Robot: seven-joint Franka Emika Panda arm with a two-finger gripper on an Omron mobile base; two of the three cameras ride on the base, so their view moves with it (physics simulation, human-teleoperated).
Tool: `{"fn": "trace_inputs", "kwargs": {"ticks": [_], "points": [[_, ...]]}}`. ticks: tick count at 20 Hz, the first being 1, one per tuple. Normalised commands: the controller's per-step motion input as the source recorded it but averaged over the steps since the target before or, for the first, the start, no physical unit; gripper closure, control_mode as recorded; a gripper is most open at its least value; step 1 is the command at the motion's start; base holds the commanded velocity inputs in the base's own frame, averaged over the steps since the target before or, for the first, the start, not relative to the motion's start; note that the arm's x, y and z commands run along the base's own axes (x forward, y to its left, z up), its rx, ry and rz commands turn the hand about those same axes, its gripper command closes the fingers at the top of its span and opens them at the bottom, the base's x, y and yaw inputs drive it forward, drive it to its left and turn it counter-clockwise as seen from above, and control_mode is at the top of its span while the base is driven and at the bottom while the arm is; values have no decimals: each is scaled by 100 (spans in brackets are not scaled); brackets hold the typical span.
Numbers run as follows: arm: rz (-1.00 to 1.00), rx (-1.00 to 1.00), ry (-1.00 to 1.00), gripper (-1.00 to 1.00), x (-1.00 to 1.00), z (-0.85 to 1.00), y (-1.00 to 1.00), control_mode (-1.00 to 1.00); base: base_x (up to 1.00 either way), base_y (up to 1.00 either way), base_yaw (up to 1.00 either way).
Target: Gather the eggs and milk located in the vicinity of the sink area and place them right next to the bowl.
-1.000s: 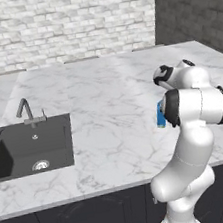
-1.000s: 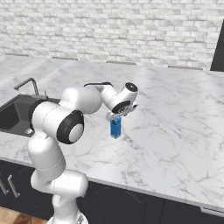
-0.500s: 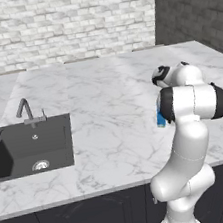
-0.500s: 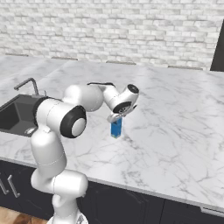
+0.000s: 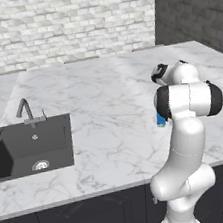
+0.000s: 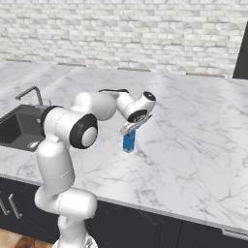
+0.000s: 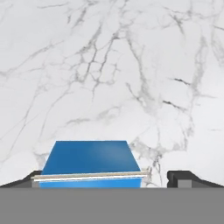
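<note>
Milk sits on the white marble counter [image 6: 193,126]: a small blue carton [image 6: 128,142] with a blue folded top, standing straight up. In the right base view it stands a little way in from the front edge, about the middle of the counter's width, well apart from the dark grey sink [image 5: 30,148] with its thin silver tap [image 5: 26,110] near the left end. In the hand view the blue carton [image 7: 89,162] fills the bottom left, with a pale stripe running along its top ridge.

The two-finger gripper [image 6: 131,127] on the white robot arm [image 6: 65,131] hangs just above the carton. Its fingers are spread wide apart and hold nothing. In the hand view one dark fingertip [image 7: 186,178] rises to the right of the carton, with a small gap of marble between them.

Some things are hard to see. In the left base view the arm's big white and black elbow covers most of the carton [image 5: 160,120], so only a thin blue sliver peeks out beside it. In the hand view the bottom of the carton is cut off, and the other fingertip is mostly hidden behind it. I cannot tell if the gripper touches the carton's top. A light brick wall [image 6: 121,34] runs behind the counter, and dark cupboards [image 5: 89,220] sit under it.
</note>
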Motion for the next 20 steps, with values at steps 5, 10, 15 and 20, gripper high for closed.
{"fn": "trace_inputs", "kwargs": {"ticks": [5,10,15,20], "points": [[0,0,7,-100,-15,-61,13,-100,0,0,0],[0,0,5,100,-47,-78,8,-100,0,0,0],[0,0,0,100,-41,-50,5,-100,0,0,0],[0,0,0,100,-5,0,0,-100,0,0,0]]}}
